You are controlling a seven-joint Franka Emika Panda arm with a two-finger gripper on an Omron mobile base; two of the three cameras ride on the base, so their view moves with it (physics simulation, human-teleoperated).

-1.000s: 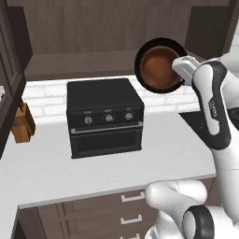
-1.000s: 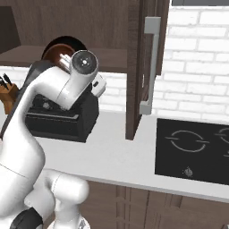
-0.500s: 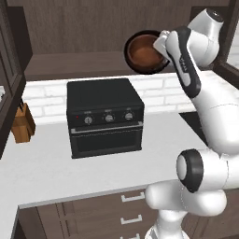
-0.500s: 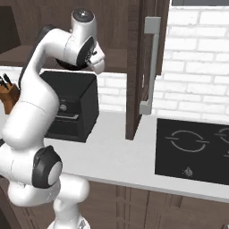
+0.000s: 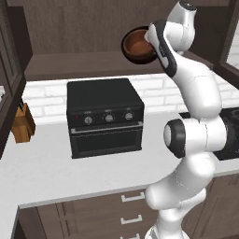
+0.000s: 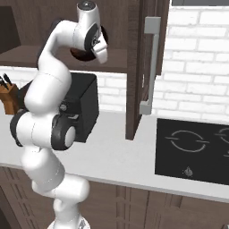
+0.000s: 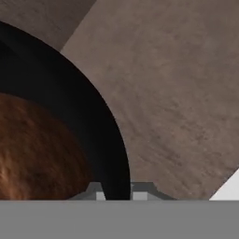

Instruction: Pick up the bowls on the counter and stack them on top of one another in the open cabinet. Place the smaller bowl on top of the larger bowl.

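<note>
- The gripper [image 5: 148, 41] is clamped on the rim of a bowl [image 5: 138, 45], carried tilted in the air inside the open cabinet [image 5: 93, 28], above the right part of its plank shelf [image 5: 84, 66] and well clear of the counter [image 5: 42, 168].
- In the hand view the bowl [image 7: 56, 140] shows a thick black rim around a glossy reddish-brown inside, so which of the two bowls it is I cannot say for sure.
- It looks rigid and smooth, probably ceramic-like: slippery under the narrow fingertips and likely to chip if it knocks the shelf edge.
- Held by one side of the rim, its weight hangs off the grip; it may swing or slip.
- A hold on the rim wall suits it; set it down level, away from the shelf's front edge.
- The toaster oven [image 5: 103, 116] stands on the counter below.
</note>
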